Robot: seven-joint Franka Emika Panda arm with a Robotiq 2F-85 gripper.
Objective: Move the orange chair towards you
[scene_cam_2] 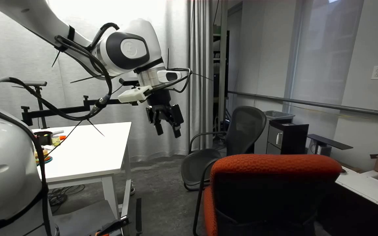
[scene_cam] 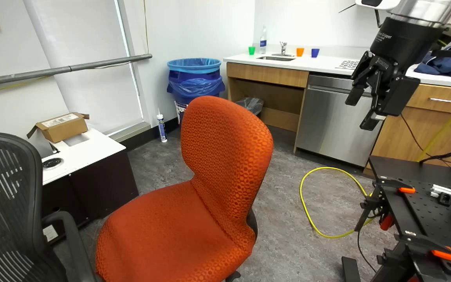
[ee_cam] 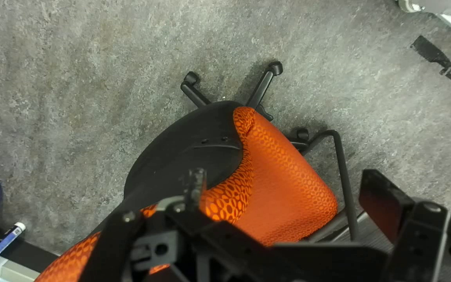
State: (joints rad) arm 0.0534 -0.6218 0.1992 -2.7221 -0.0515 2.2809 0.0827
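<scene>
The orange chair (scene_cam: 225, 152) stands on the floor. In an exterior view its seat and rounded backrest show; in an exterior view only the rear of its backrest (scene_cam_2: 276, 164) and a seat edge show. In the wrist view the chair (ee_cam: 280, 172) lies below the jaws, with its dark back shell and black base legs visible. My gripper (scene_cam: 366, 109) hangs in the air, apart from the chair, about as high as the backrest top or higher. It also shows in an exterior view (scene_cam_2: 168, 129). Its fingers are spread with nothing between them in the wrist view (ee_cam: 288, 186).
A black mesh chair (scene_cam: 2, 203) stands close beside the orange chair. A yellow cable (scene_cam: 307, 211) loops on the floor near a black table with orange-tipped clamps (scene_cam: 441, 252). A white desk (scene_cam: 80, 152), a blue bin (scene_cam: 196, 84) and a white table (scene_cam_2: 90, 147) stand around.
</scene>
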